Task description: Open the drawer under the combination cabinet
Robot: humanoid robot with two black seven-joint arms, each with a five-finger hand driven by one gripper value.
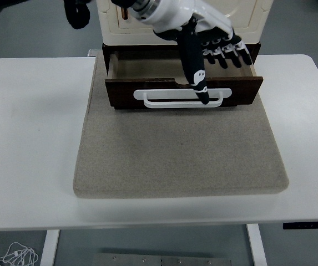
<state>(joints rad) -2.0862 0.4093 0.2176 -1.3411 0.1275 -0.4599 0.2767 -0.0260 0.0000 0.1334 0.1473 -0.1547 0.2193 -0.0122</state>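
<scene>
We are holding our black-and-white left hand point(211, 41) above the dark brown wooden drawer point(183, 83) in the upper middle of the frame, fingers spread and gripping nothing. The drawer is sitting pulled out beneath the cream cabinet point(203, 19), its white loop handle point(182, 98) facing the grey felt mat point(181, 149) on the white table point(31, 138).

No legible text anywhere — cabinet point(203, 16) plain cream, drawer point(183, 91) front bare dark wood, white handle point(170, 100) unmarked, mat point(181, 149) and table point(31, 138) — no labels, no numbers
</scene>
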